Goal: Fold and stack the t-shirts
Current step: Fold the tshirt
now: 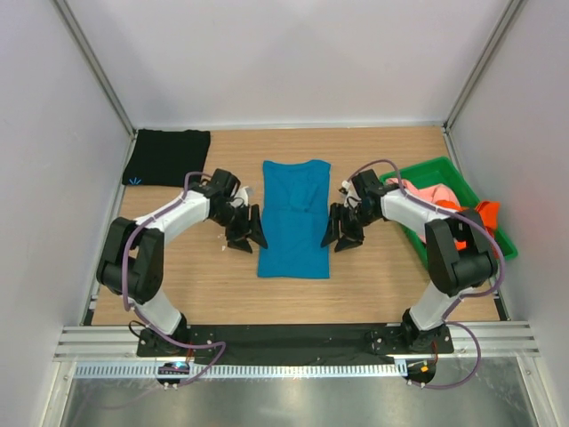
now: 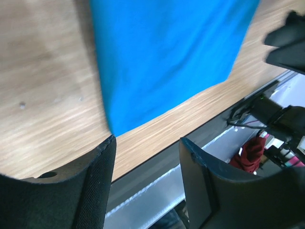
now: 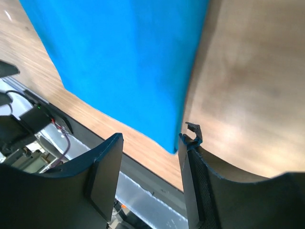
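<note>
Left pincer (image 2: 147,143) up close: jaws spread, nothing between, hovering just off left edge of teal-blue t-shirt (image 1: 295,218), near its bottom corner. Right pincer (image 3: 150,140) likewise released, empty, just off that shirt's right edge. Teal-blue t-shirt lies flat on wooden surface (image 1: 204,285), sides folded in, long narrow strip. Black t-shirt (image 1: 166,157) folded, well left of and behind teal one, light-blue mark (image 1: 135,181) at its near corner. Green tray (image 1: 440,167) right of teal shirt; pink t-shirt (image 1: 436,191) and orange t-shirt (image 1: 484,213) heaped inside.

Teal-blue t-shirt (image 1: 294,218) flat between the fingers (image 1: 256,233); black t-shirt (image 1: 167,157) folded, beyond them leftward; orange t-shirt (image 1: 484,213) and pink t-shirt (image 1: 436,193) crumpled rightward.
</note>
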`<state>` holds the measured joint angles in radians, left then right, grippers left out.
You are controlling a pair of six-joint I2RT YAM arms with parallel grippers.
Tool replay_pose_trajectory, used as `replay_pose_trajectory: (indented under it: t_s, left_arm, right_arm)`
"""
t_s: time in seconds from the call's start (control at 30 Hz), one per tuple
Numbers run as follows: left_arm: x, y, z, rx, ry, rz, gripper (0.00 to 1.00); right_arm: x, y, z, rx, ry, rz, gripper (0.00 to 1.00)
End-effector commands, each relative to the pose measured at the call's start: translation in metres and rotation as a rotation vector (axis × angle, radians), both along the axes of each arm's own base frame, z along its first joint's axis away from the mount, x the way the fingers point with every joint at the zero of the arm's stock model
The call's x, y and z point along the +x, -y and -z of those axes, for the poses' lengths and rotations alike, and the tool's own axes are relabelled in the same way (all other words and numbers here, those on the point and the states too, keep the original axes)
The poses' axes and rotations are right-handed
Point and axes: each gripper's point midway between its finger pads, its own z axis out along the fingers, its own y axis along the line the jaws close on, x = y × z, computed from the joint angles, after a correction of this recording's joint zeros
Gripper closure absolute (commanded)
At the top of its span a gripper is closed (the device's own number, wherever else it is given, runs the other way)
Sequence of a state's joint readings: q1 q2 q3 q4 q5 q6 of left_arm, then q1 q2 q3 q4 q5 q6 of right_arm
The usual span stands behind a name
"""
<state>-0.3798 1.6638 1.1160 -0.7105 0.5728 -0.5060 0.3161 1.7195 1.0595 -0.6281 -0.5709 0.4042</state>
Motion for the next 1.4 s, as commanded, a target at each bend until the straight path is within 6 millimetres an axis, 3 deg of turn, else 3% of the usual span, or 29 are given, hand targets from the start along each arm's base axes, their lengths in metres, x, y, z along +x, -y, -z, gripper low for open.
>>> replay_pose_trajectory:
  t_s: [0.0,0.2,0.53,0.83,1.0,1.37]
  left_arm:
    - [-0.024,-0.011,0.017,0.035,-0.058,0.008,0.43]
    - [-0.045,-0.022,0.038,0.077,-0.116,-0.052,0.42]
    - [-0.063,-0.028,0.064,0.121,-0.251,-0.214,0.41]
    - [-0.057,-0.017,0.074,0.082,-0.306,-0.274,0.42]
    - [-0.058,-0.018,0.081,0.099,-0.336,-0.305,0.43]
    - [-0.062,-0.023,0.093,0.144,-0.378,-0.360,0.48]
  right_arm:
    - [-0.032,0.007,-0.002,-0.054,-0.016,0.007,0.44]
    - [-0.070,-0.003,0.015,-0.046,-0.064,0.070,0.44]
    - [-0.078,-0.004,0.040,-0.151,-0.039,0.197,0.50]
    - [-0.072,0.005,0.044,-0.166,-0.024,0.371,0.49]
    - [-0.069,-0.002,0.049,-0.135,-0.043,0.383,0.50]
    - [-0.074,0.003,0.057,-0.172,-0.067,0.391,0.52]
